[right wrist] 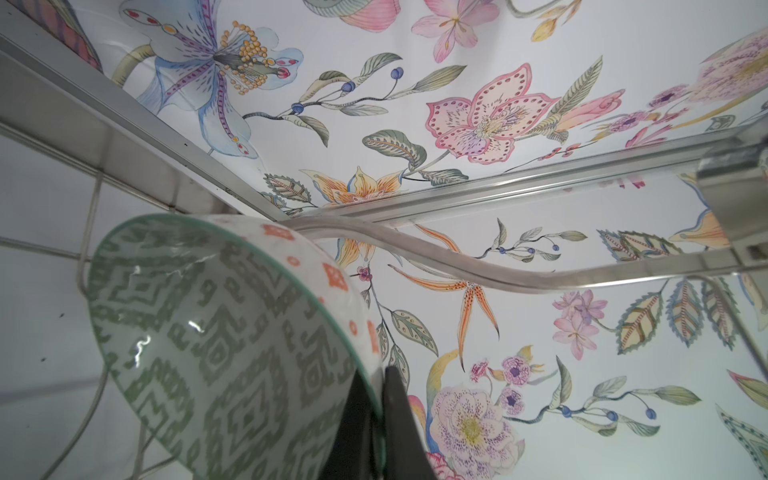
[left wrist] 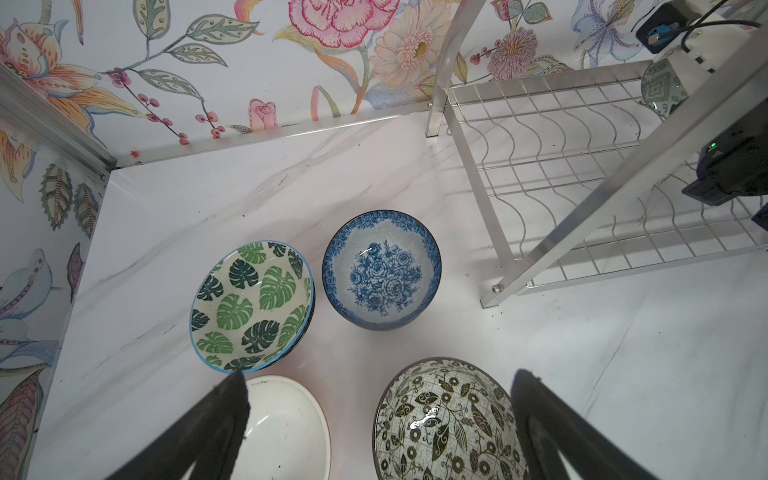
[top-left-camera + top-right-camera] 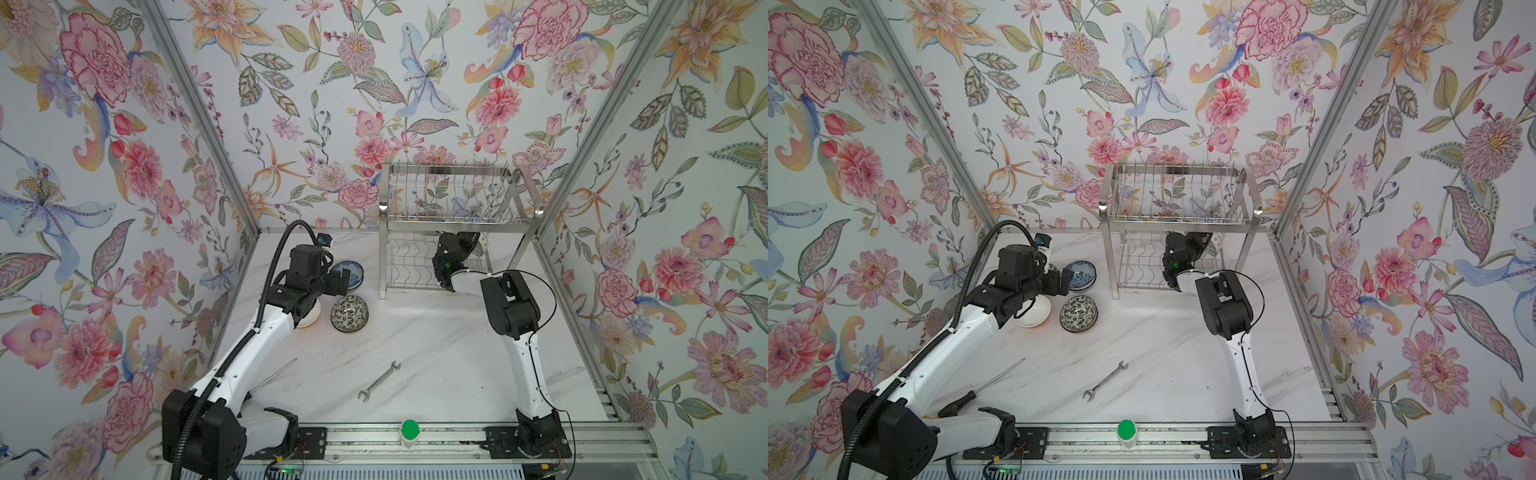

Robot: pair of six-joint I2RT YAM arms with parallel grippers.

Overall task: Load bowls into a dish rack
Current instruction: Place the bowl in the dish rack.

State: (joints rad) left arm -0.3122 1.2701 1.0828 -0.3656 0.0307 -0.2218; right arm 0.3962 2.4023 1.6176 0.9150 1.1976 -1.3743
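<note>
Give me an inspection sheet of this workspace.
Surface: marbled white table.
Job's things: dish rack at the back; green-leaf bowl, blue floral bowl, white bowl, black-and-white bowl on the table; green-patterned bowl at the lower tier.
Clutter: wrench, screwdriver, green-capped bottle.
Tools: left tool open above the bowls; right tool shut on the green-patterned bowl's rim.
Cables: black conduit along left arm; thin cable looping off right arm.
Surroundings: floral wallpaper, aluminium frame.

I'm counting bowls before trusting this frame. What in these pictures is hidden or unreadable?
Green-leaf ceramic bowl: hidden by the left arm in both top views; whether another sits beneath is unclear.
Plain white bowl: partly under that arm in top views, cut by the left wrist view's edge.
Green geometric-patterned bowl in the right gripper: mostly behind the right arm in top views; contact with the steel wire dish rack not visible.
</note>
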